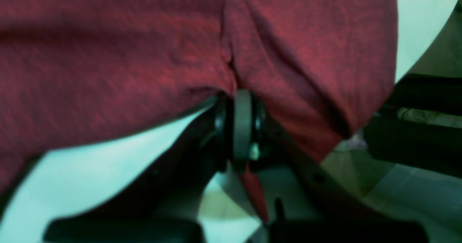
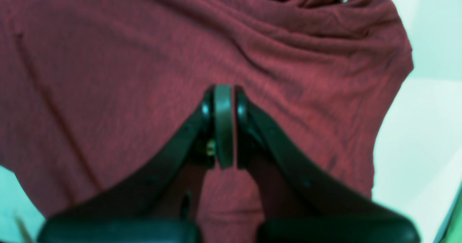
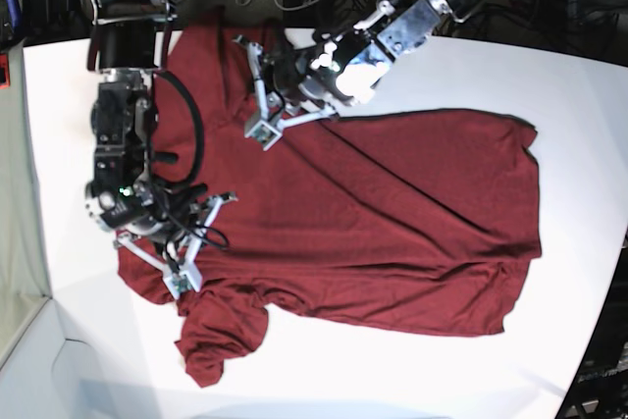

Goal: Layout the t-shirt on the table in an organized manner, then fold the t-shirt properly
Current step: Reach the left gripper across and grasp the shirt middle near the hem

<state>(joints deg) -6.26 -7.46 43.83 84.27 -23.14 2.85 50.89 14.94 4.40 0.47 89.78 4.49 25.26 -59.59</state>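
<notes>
The maroon t-shirt lies spread across the white table, its body fairly flat toward one side while the sleeve end stays bunched — one sleeve curls in a rumpled lump near the table's front edge. Both arms are raised above the table. The left gripper sits at the shirt's far edge, and in the left wrist view its fingers are clenched on a pinch of the fabric, a red sliver caught between them and a crease running up from the tips. The right gripper hovers above the shirt near the lower sleeve; its fingers are pressed tight together with folds of shirt below, holding no cloth.
</notes>
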